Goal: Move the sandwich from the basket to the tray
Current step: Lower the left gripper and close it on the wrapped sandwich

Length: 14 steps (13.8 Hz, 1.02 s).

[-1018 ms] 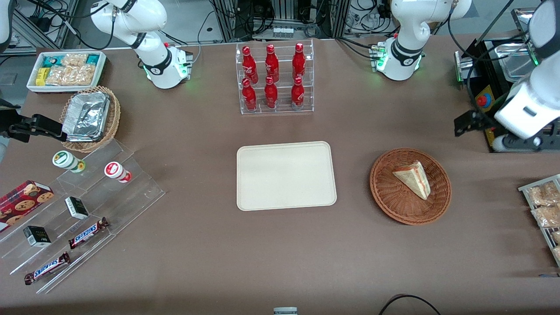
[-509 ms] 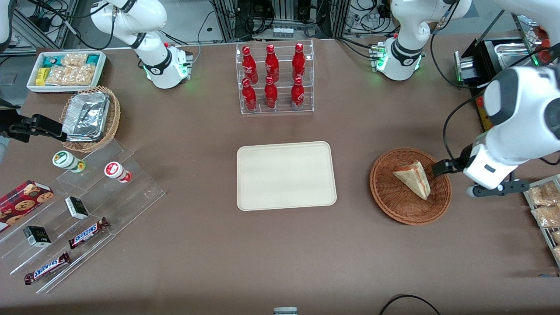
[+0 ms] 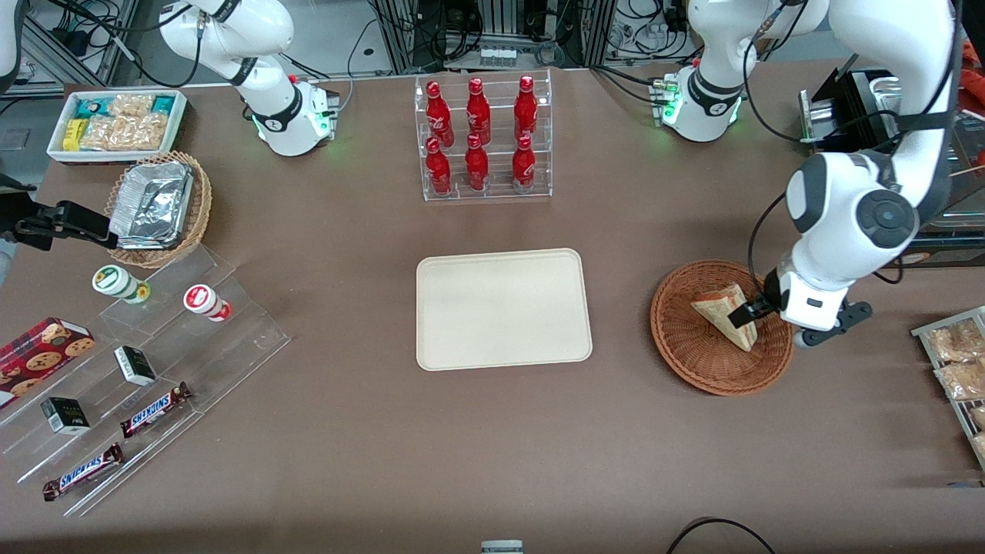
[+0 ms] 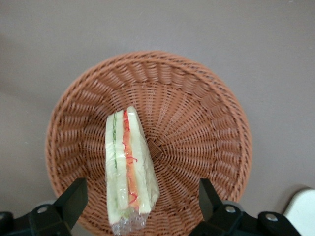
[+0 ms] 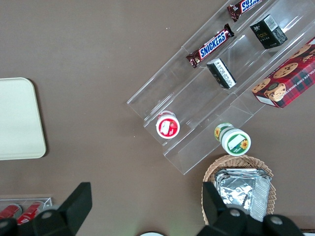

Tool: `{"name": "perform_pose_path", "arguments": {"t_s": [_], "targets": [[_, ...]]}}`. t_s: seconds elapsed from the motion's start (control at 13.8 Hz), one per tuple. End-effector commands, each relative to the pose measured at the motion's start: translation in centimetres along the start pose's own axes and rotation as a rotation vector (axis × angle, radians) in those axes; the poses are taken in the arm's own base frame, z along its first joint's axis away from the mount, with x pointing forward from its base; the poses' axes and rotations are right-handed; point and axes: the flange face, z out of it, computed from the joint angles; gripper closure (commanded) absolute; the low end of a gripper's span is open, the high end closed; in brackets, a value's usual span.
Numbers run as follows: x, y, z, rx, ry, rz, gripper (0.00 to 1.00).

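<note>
The sandwich (image 3: 722, 312), a plastic-wrapped wedge of white bread with red and green filling, lies in the reddish-brown wicker basket (image 3: 692, 354). In the left wrist view the sandwich (image 4: 129, 169) rests in the basket (image 4: 197, 123) with its filling edge up. The left gripper (image 3: 748, 314) hangs over the basket's edge toward the working arm's end, above the sandwich's thick end. Its fingers (image 4: 73, 201) are spread wide, one on each side of the sandwich, not touching it. The cream-beige tray (image 3: 504, 308) lies beside the basket at the table's middle, with nothing on it.
A clear rack of red bottles (image 3: 481, 138) stands farther from the camera than the tray. A metal rack of snack packets (image 3: 958, 369) lies near the basket toward the working arm's end. A black box with a red button (image 3: 862, 146) stands near the arm.
The left arm has swung in from the table's end and come down over the basket. Its gripper now sits above the sandwich. The sandwich has not moved.
</note>
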Motion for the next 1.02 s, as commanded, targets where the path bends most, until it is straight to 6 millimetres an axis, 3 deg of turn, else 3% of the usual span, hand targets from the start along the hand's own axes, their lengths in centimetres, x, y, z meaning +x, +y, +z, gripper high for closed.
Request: {"name": "perform_pose_path", "arguments": {"t_s": [0.0,0.73,0.8,0.87,0.95], "targets": [[-2.3,-1.5,1.5,-0.003,0.013,-0.045,0.00],[-4.0,-2.6,8.7,-0.006,0.007,-0.180,0.01],[-4.0,-2.5,9.1,-0.009,0.011,-0.198,0.41],[-3.9,-2.4,9.1,-0.010,0.012,-0.214,0.88],[-3.8,-2.3,9.0,-0.010,0.012,-0.217,1.00]]}}
